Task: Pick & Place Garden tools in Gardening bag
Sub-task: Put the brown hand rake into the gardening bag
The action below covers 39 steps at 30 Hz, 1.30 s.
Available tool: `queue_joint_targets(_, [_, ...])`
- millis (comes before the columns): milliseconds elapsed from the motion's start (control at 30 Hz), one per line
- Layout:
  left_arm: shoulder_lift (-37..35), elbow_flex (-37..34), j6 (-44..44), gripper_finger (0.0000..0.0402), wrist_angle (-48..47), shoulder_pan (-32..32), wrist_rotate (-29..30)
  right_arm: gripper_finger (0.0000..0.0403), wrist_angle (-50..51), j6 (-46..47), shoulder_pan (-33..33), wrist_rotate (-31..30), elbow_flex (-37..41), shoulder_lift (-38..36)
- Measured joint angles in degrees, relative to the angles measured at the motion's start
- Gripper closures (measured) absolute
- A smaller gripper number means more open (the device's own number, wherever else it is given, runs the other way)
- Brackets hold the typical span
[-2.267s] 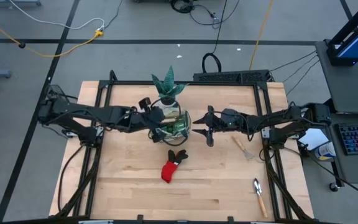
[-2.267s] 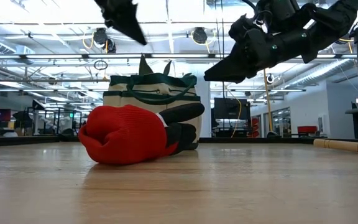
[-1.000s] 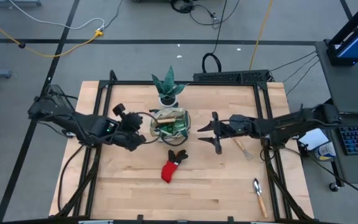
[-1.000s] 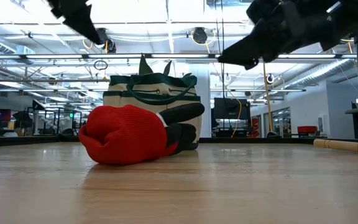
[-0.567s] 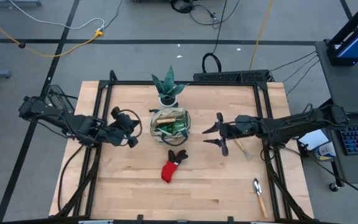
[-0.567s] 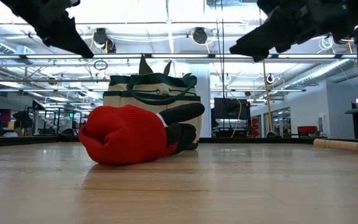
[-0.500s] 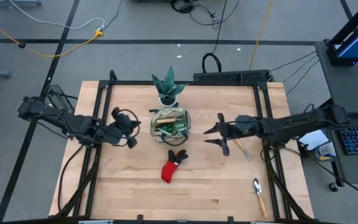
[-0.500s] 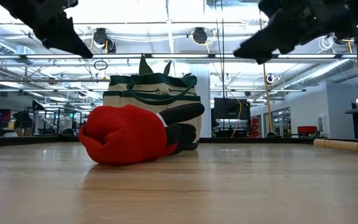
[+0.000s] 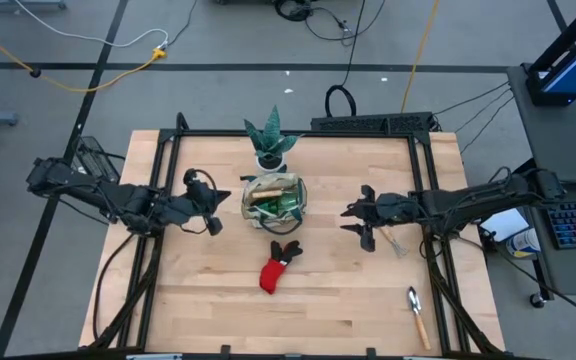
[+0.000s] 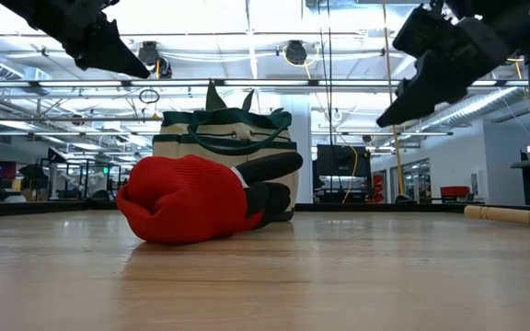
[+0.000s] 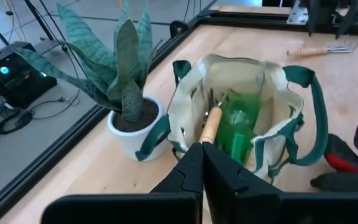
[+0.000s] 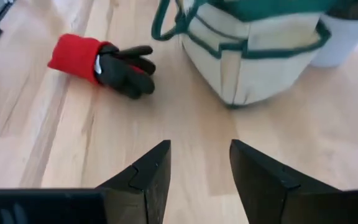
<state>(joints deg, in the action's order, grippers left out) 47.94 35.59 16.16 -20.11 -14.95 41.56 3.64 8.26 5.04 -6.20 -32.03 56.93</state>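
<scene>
Green spiky plant (image 9: 271, 134) in white pot (image 11: 131, 131) on wooden table (image 9: 208, 300)

One bag (image 9: 273, 198) holding one green bottle (image 11: 236, 132) and one wooden-handled tool (image 11: 211, 124). One glove (image 9: 277, 266), one fork (image 9: 391, 239) and one trowel (image 9: 417, 314) lie on one table (image 9: 198, 300). One potted plant (image 9: 270, 143). Two pincers.
</scene>
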Motion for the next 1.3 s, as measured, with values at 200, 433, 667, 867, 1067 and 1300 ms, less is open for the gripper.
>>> queue_joint_targets(200, [0.0,0.0,-1.1,0.0380,0.9,1.3,-3.4,0.0248,4.6,3.5,0.8,0.2,0.0,-1.1])
queue_joint_targets(433, [0.0,0.0,-2.0,0.0376,0.8,1.6,-4.1,0.0248,8.0,3.5,0.8,-0.2,0.0,-3.4])
queue_joint_targets(667, [0.0,0.0,-3.0,0.0376,0.8,1.6,-4.1,0.0248,10.8,3.5,0.8,-0.2,0.0,-5.1])
queue_joint_targets(867, [0.0,0.0,-2.7,0.0376,0.9,1.6,-4.1,0.0248,16.6,3.6,0.8,0.1,0.0,-6.1])
queue_joint_targets(1067, [0.0,0.0,-2.7,0.0376,0.9,1.6,-4.1,0.0248,21.2,7.4,0.8,0.2,0.0,-6.1])
queue_joint_targets(1300, [0.0,0.0,-2.7,0.0376,0.9,1.6,-4.1,0.0248,28.1,13.5,0.8,0.2,0.0,-6.1])
